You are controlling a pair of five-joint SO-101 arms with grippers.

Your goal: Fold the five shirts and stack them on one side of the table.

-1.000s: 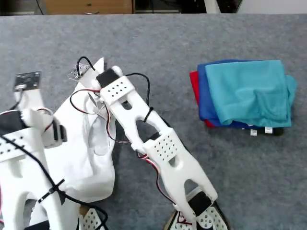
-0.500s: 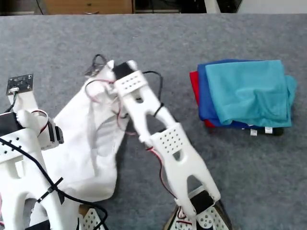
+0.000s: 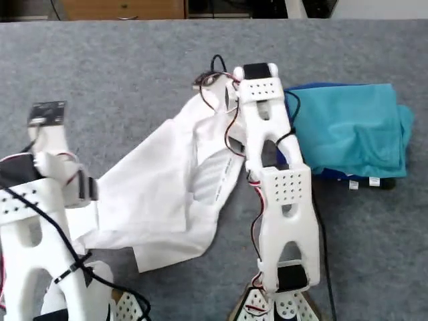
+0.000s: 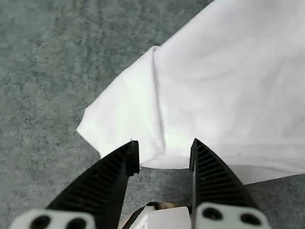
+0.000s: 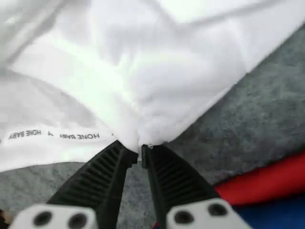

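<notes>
Right fingers (image 5: 105, 171) pressed together, pinching a gathered peak of the white shirt (image 5: 119, 81) beside its printed neck tape; the cloth hangs from this pinch in soft folds. Left fingers (image 4: 109, 171) spread, standing astride a folded edge of the same shirt (image 4: 228, 86), with nothing clamped between them; whether they touch the cloth cannot be told. Seen from above, the white shirt (image 3: 160, 194) lies rumpled and partly drawn out, running from the near left corner of the tabletop (image 3: 100, 60) towards its middle, where the right arm (image 3: 284, 194) holds the raised end just beside the stack (image 3: 314, 172). The stack sits near the right edge, a teal shirt (image 3: 348, 134) uppermost, with blue and red (image 5: 267, 183) layers beneath. Handling, as a judgement: the fabric is light, limp and without stiffness, so it will sag, drag and bunch wherever it is unsupported, and a single pinch point lets it rope rather than spread flat. Hold is best taken at seamed edges or corners (shoulder, hem, sleeve fold), one in each set of fingers and well apart, to keep the panel taut; a shallow bite on one layer is likely to slip.
</notes>
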